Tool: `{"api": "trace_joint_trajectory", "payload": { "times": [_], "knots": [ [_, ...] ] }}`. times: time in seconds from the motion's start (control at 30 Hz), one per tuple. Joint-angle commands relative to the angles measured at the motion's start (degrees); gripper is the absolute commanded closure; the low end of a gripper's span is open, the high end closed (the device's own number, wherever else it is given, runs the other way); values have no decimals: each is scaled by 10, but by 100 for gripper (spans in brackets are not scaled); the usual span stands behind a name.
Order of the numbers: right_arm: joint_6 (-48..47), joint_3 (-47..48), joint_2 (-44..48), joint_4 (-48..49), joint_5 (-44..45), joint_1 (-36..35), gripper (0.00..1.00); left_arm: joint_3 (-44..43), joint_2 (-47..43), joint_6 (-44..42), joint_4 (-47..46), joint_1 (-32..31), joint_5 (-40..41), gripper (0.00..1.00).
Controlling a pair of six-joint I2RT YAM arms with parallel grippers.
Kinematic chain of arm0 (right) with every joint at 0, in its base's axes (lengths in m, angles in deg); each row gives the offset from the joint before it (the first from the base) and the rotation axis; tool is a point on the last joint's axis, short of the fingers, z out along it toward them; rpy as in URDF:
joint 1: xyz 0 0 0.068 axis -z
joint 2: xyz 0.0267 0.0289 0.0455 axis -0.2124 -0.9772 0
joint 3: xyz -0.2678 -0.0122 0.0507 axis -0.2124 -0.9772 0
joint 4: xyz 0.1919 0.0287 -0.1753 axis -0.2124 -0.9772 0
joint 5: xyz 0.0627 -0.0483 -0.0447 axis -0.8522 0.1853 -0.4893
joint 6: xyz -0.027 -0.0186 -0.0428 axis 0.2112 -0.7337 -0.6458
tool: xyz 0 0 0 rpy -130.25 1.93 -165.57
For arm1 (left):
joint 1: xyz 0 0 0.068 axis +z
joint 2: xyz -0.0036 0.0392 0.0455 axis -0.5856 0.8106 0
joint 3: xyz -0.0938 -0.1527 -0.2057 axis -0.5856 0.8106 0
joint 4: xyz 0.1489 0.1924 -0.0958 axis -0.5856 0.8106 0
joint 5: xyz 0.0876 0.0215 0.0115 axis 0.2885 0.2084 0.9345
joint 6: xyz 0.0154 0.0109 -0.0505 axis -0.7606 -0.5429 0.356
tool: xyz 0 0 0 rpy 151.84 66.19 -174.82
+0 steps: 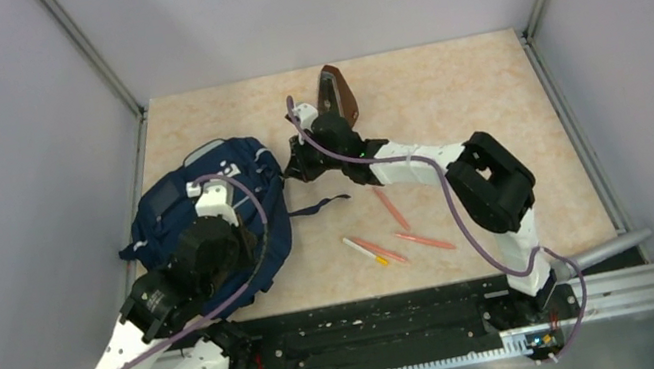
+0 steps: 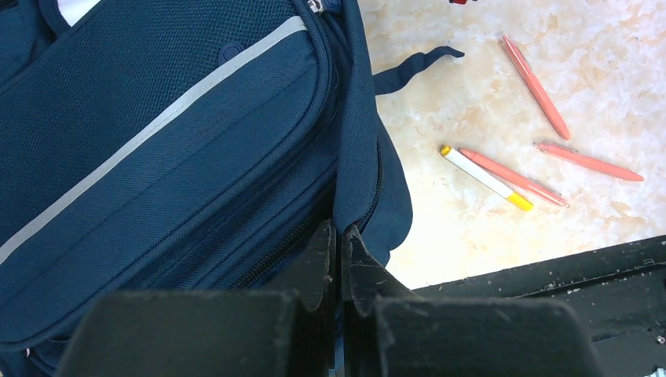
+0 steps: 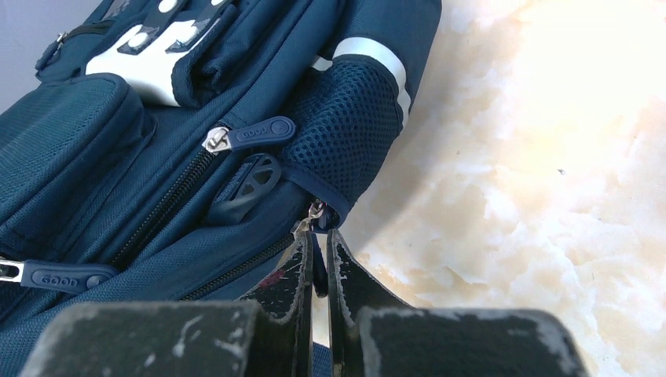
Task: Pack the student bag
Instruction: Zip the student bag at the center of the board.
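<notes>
At the left side of the tabletop (image 1: 470, 98), the student bag (image 1: 265, 170) lies flat with its front pockets up. Left claw (image 2: 339, 236) is clamped tight on a fabric edge at the bag's side. Right claw (image 3: 317, 243) is pinched closed on a small zipper pull (image 3: 314, 214) by the mesh pocket. Pens (image 2: 514, 177) lie loose just right of the bag.

Risks:
- The thin tab could slip out if pulled off-axis.
- The zipper could jam on the curve.
- The left anchor is only a fabric pinch, so the bag may drag instead of opening.
</notes>
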State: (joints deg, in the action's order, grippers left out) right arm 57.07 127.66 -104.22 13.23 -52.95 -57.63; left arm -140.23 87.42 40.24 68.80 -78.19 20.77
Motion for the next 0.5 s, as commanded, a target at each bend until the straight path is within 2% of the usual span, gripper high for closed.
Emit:
{"api": "trace_joint_trajectory", "payload": {
  "times": [0.0,0.2,0.33,0.37,0.4,0.47],
  "knots": [
    [-32,21,-11,2,102,26,100,-44,-30,-4,-67,0,2,100],
    [-51,25,28,-41,94,37,99,7,36,-7,-224,1,-75,100],
    [-54,16,63,-83,71,56,50,12,118,-11,-329,1,-88,100],
    [-55,4,79,-86,71,59,40,10,139,-12,-349,1,-91,100],
    [-59,-9,96,-90,72,62,34,8,159,-12,-367,2,-95,100],
    [-63,-35,133,-97,79,65,27,4,196,-8,-400,5,-103,100]
  ]
}}
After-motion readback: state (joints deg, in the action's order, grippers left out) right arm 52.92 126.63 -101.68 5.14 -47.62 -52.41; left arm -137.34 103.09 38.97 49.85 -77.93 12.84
